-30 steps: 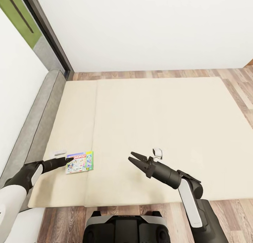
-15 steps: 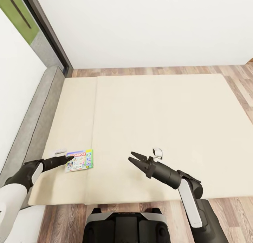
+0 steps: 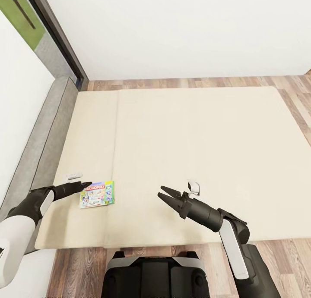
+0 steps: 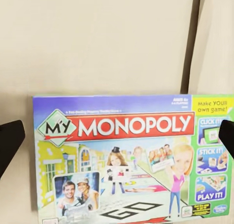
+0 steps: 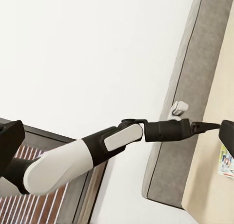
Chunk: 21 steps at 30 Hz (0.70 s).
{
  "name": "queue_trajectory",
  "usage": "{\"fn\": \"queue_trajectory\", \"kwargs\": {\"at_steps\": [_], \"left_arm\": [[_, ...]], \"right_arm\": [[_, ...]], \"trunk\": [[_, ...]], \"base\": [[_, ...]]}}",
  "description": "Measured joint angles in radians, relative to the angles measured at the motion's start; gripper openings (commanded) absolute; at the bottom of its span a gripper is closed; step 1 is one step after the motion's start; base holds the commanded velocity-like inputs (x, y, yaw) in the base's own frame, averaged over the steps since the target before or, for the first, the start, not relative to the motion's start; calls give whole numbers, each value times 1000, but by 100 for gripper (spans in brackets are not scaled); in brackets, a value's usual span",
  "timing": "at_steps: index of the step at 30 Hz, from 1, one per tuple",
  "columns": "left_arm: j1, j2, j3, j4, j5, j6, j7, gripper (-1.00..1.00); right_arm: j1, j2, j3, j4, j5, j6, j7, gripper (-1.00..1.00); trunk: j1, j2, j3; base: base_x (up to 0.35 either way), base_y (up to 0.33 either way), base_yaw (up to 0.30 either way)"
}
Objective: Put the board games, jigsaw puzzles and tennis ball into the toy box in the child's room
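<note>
One board game (image 3: 97,193), a flat box with a white and green cover and a red logo, lies flat on the cream bed (image 3: 194,138) near its front left. In the left wrist view the board game (image 4: 129,160) sits just ahead of my two spread fingertips (image 4: 9,146). My left gripper (image 3: 82,186) is open, with its tip at the box's far left corner, holding nothing. My right gripper (image 3: 166,194) hovers open and empty over the bed's front middle, well to the right of the box.
The bed's grey frame (image 3: 47,138) runs along the left wall under a dark-framed window (image 3: 56,30). Wood plank floor (image 3: 194,80) shows beyond the bed and at its front edge (image 3: 77,272). My left arm (image 5: 112,141) crosses the right wrist view.
The head camera has shifted, so the bed sits a little higher in the picture. My left gripper has moved slightly toward the box's far left corner. The right arm has not moved.
</note>
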Motion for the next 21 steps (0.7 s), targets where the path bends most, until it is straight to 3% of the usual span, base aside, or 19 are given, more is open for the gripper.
{"fn": "queue_trajectory", "kwargs": {"at_steps": [21], "left_arm": [[-3,-1,-2,0,-1,-11,-1,100]], "right_arm": [[1,0,2,0,2,-2,0,100]], "trunk": [[0,0,-35]], "base": [[0,0,0]]}}
